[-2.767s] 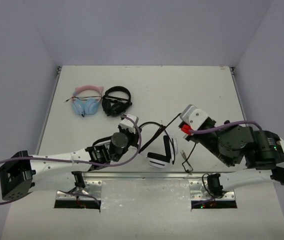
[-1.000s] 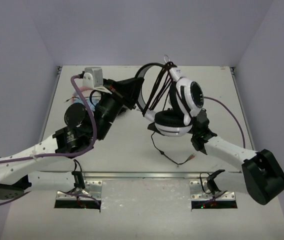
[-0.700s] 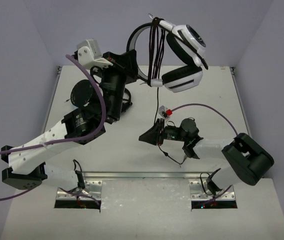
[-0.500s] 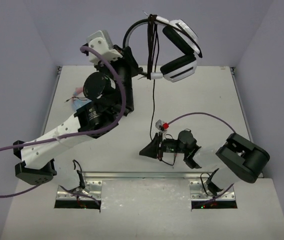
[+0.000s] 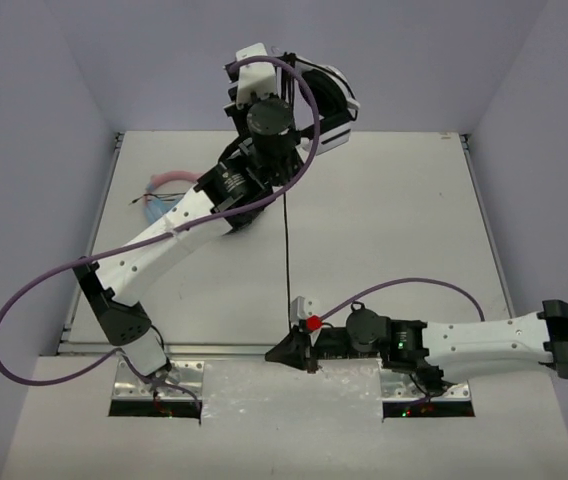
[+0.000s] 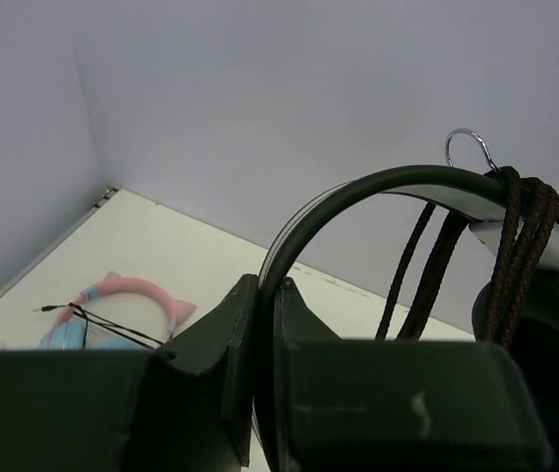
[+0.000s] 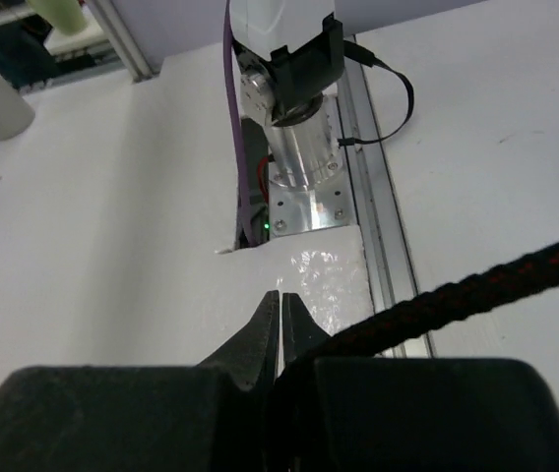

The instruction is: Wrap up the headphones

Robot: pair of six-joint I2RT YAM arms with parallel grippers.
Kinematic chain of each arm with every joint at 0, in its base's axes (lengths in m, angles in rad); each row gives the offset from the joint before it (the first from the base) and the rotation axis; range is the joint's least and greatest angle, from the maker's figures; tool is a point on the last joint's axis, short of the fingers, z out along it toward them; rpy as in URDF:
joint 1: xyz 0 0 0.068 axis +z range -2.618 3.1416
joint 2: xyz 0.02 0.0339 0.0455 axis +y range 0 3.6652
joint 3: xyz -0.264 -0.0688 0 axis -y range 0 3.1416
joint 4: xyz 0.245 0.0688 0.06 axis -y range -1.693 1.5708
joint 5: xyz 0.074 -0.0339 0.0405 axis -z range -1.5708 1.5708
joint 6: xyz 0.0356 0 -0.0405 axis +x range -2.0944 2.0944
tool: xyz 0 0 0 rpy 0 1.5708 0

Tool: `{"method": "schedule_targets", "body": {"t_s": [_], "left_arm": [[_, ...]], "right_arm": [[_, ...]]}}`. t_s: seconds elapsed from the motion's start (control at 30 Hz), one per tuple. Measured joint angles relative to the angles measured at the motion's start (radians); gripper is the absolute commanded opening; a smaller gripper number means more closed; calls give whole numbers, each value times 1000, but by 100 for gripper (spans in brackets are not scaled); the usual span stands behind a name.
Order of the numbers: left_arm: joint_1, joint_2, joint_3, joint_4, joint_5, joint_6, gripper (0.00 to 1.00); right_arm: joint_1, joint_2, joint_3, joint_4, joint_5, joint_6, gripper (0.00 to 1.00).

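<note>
- Left hand (image 6: pixel 265 300): jaws narrow, clamped on the headband (image 6: pixel 378 184) of the headphones (image 5: pixel 334 110).
- The headphones are raised high over the far side of the counter (image 5: pixel 404 220). In the top view the left wrist covers most of them.
- Several turns of the cable (image 5: pixel 287 240) are wound round the headband, seen in the left wrist view. How tight they sit can't be judged.
- An ear cup (image 6: pixel 545 324) is cut off at the right edge of the left wrist view.
- From the headphones the cable drops in a straight taut line to the right hand (image 5: pixel 286 352), which sits low at the near edge of the counter.
- Right hand: fingers pressed together on the cable. The cable's plug end is not visible in any view.
- The right wrist view has its own fingers only along the bottom, with the left arm's base (image 7: pixel 294 147) beyond them.
- The pink cat-ear pair (image 6: pixel 127 295) lies on the counter at far left, half hidden by the left arm (image 5: pixel 184 225) in the top view.
</note>
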Motion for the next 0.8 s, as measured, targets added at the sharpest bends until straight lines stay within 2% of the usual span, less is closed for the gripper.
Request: {"method": "schedule_targets", "body": {"t_s": [0.17, 0.27, 0.43, 0.57, 0.63, 0.67, 0.7, 0.8], "left_arm": [[57, -2, -92, -119, 12, -146, 0], [81, -21, -210, -198, 44, -289, 0], [89, -129, -614, -152, 114, -414, 0], [77, -242, -998, 27, 253, -356, 0], [40, -277, -1159, 168, 335, -314, 0], [24, -286, -1202, 212, 356, -306, 0], [-19, -302, -1295, 331, 415, -275, 0], [-100, -332, -1459, 550, 533, -234, 0]], "right_arm": [[168, -62, 291, -380, 154, -124, 1], [168, -49, 462, -581, 235, -188, 1], [168, -60, 670, -858, 411, -274, 1], [167, -9, 920, -1085, 605, -390, 1], [148, 46, 1038, -1190, 657, -441, 1], [117, 79, 1089, -1241, 660, -468, 1], [80, 100, 1117, -1276, 658, -487, 1], [-92, 141, 1149, -1339, 632, -542, 1]]}}
